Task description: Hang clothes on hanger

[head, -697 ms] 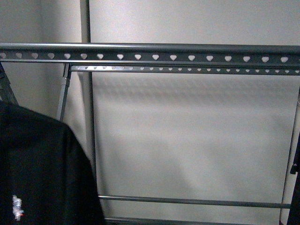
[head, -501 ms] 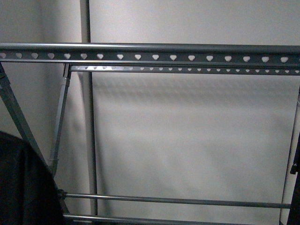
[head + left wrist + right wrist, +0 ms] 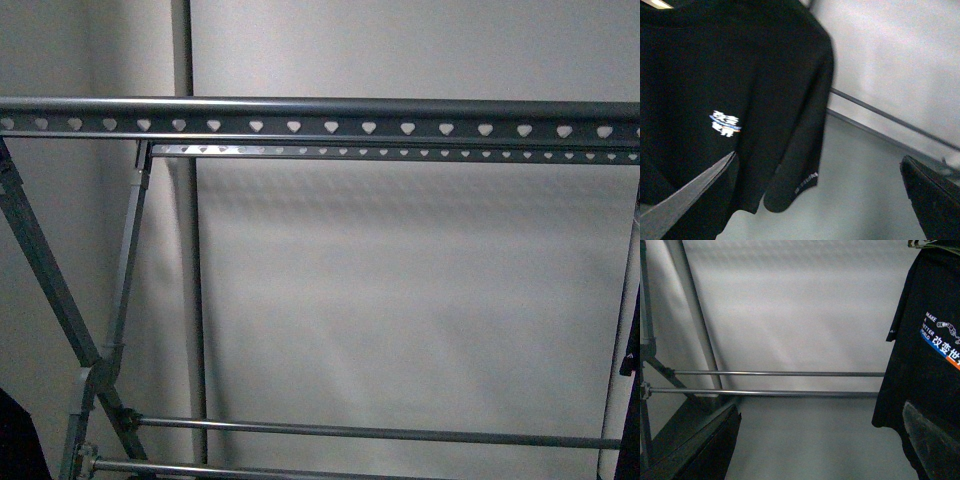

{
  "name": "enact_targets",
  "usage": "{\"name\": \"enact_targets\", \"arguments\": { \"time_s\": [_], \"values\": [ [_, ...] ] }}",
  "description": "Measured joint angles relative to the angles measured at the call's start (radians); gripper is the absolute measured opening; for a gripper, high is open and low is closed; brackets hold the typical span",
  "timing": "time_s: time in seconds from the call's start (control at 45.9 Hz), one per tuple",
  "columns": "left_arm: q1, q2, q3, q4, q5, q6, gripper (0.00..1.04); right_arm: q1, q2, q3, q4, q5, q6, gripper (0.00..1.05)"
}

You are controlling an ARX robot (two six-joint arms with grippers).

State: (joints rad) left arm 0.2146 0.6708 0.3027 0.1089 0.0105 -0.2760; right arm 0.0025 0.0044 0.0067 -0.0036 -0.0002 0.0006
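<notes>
The grey metal hanger (image 3: pixel 330 105) fills the front view: a top rail with heart-shaped holes, a second rail (image 3: pixel 400 152) behind it, slanted legs (image 3: pixel 45 270) at left and low crossbars (image 3: pixel 380 432). A black T-shirt (image 3: pixel 715 100) with a small white-and-blue print hangs in the left wrist view; my left gripper (image 3: pixel 810 205) is open and empty beside its sleeve. Another black T-shirt (image 3: pixel 925 350) with a "MAKE A BETTER WORLD" print hangs in the right wrist view. My right gripper (image 3: pixel 820 440) is open and empty beside it. Neither gripper shows in the front view.
A white wall (image 3: pixel 400 300) stands behind the rack, with a vertical grey pole (image 3: pixel 185 250) at left. A dark sliver of cloth (image 3: pixel 15 440) sits at the front view's lower left corner and another at its right edge (image 3: pixel 630 400). Grey floor (image 3: pixel 810 440) lies under the crossbars.
The black shirt that filled the front view's lower left has dropped out of it, leaving only a sliver. The rack's slanted left leg and lower joint have come into view.
</notes>
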Motion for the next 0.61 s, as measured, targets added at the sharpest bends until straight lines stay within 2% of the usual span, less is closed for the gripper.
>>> {"name": "enact_targets", "arguments": {
  "time_s": [0.044,0.283,0.567,0.61],
  "values": [
    [0.0,0.132,0.069,0.049,-0.084,-0.076,0.98,0.0,0.0,0.0,0.0,0.0,0.0,0.97],
    [-0.021,0.481,0.281,0.115,-0.238,-0.299,0.98,0.0,0.0,0.0,0.0,-0.001,0.0,0.97],
    [-0.042,0.757,0.561,0.152,-0.377,-0.357,0.98,0.0,0.0,0.0,0.0,-0.001,0.0,0.97],
    [-0.041,0.8,0.609,0.137,-0.403,-0.356,0.9,0.0,0.0,0.0,0.0,-0.001,0.0,0.97]
  ]
}}
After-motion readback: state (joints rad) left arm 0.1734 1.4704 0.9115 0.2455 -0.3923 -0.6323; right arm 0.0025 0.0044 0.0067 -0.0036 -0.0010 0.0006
